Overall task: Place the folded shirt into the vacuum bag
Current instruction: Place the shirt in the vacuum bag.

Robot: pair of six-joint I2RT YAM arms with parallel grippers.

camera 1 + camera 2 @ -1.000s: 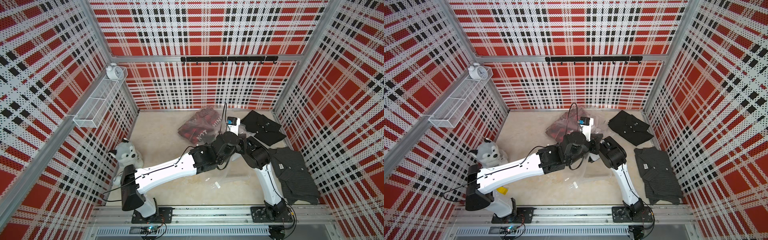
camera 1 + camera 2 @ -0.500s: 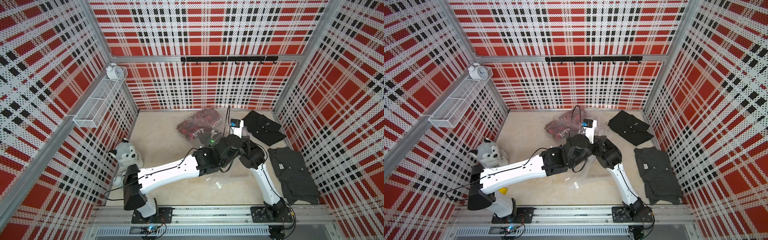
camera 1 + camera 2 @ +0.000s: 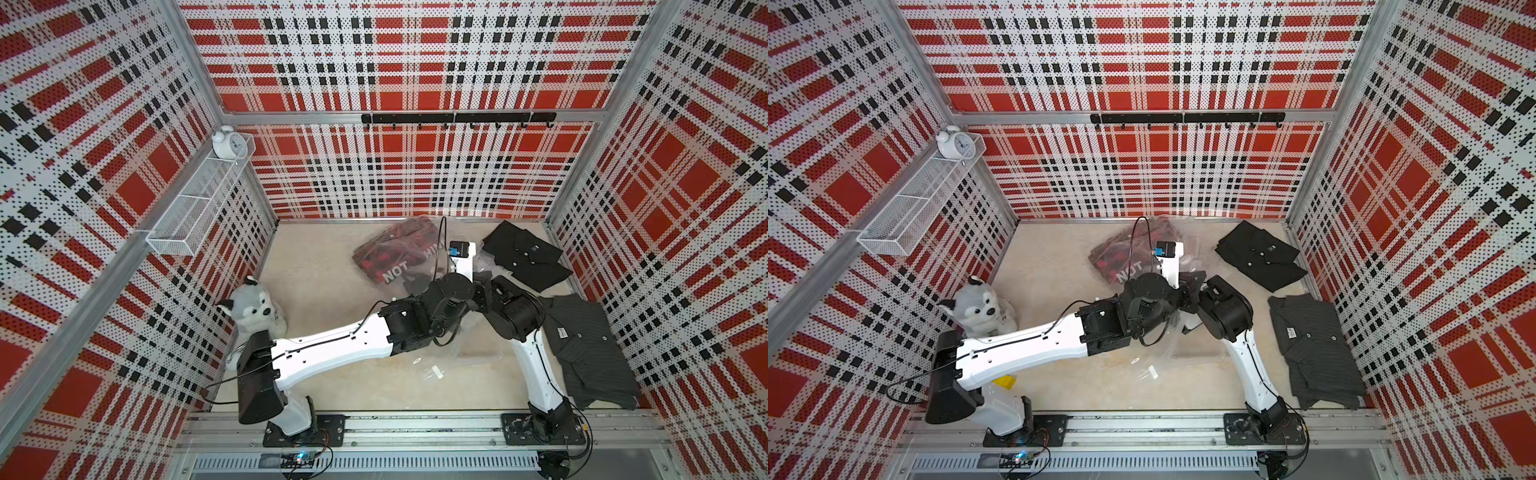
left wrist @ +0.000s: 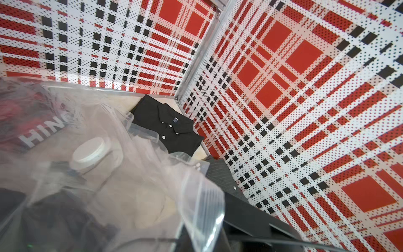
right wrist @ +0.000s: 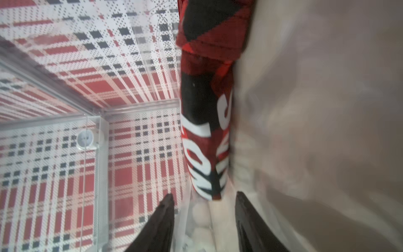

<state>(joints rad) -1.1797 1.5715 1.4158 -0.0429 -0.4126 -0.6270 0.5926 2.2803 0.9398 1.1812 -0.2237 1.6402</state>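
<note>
- Presently the vacuum bag [image 4: 139,179] lies mid-table toward the back wall, holding the folded shirt [image 3: 386,253], red-black with white lettering.
- Left gripper: fingers hidden behind plastic; closed together.
- Right gripper [image 5: 204,194]: fingers apart, shirt's edge at their tips; a second ago they were together.
- Valve [image 4: 90,152]: in plain sight in the left wrist view.

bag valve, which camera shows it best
Left wrist view: the round white valve shows close and whole on the clear vacuum bag. In both top views the arms seem to hide it. The right wrist view gives only a blurred pale shape, possibly it.
</note>
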